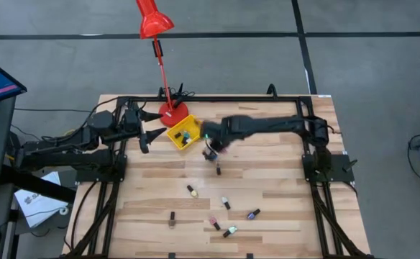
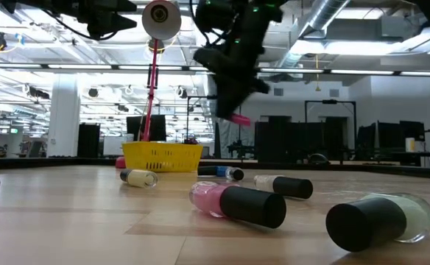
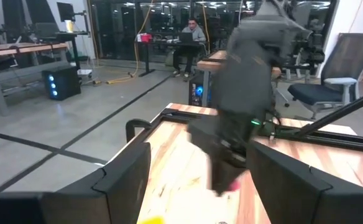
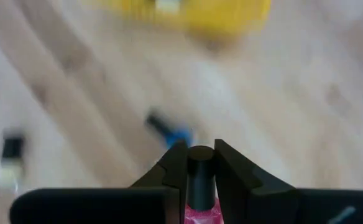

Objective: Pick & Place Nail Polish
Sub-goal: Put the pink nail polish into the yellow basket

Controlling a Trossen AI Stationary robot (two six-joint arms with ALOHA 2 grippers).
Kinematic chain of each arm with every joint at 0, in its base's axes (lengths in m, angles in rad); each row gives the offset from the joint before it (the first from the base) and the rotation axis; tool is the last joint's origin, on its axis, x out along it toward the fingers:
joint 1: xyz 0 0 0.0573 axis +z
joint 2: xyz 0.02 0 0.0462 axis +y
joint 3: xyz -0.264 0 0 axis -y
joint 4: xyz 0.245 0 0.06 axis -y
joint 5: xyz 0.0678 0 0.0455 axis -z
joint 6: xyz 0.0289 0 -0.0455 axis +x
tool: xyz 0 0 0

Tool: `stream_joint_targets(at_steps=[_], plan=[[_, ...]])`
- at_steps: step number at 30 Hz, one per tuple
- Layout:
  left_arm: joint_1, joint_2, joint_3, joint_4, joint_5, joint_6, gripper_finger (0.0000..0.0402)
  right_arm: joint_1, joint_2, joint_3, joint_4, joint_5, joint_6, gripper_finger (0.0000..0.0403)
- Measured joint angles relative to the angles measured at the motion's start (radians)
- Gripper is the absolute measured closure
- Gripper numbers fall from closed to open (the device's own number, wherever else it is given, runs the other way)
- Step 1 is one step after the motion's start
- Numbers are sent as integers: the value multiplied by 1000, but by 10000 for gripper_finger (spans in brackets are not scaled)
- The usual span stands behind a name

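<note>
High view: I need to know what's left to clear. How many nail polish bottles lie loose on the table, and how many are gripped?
Loose bottles on the table: 7
Pink bottle held by the right gripper: 1
Total outside the yellow tray: 8 (tray contents too small to count)

right end effector [image 4: 200, 163] clamped mid-air; left end effector [image 1: 147, 139] spread

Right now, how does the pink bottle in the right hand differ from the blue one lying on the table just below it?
The pink nail polish bottle is clamped in the right hand and lifted clear of the table; the blue nail polish bottle lies free on the wood. The pink one hangs roughly in line with the fingers; the blue one lies on its side. Bodies differ: pink against blue. Both have dark caps and sit outside the yellow tray.
</note>
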Motion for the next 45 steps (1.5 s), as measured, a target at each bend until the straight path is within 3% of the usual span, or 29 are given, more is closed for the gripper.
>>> stream_joint_targets(at_steps=[8,16,34,45], plan=[[0,0,0,0,1,-26,142,-103,5,28,345,-32,-127,355],[0,0,0,0,0,-27,142,-135,48,34,620,-1,-250,354],[0,0,0,0,1,-45,142,-142,238,29,713,0,-279,354],[0,0,0,0,1,-45,142,-142,243,29,706,0,-304,344]])
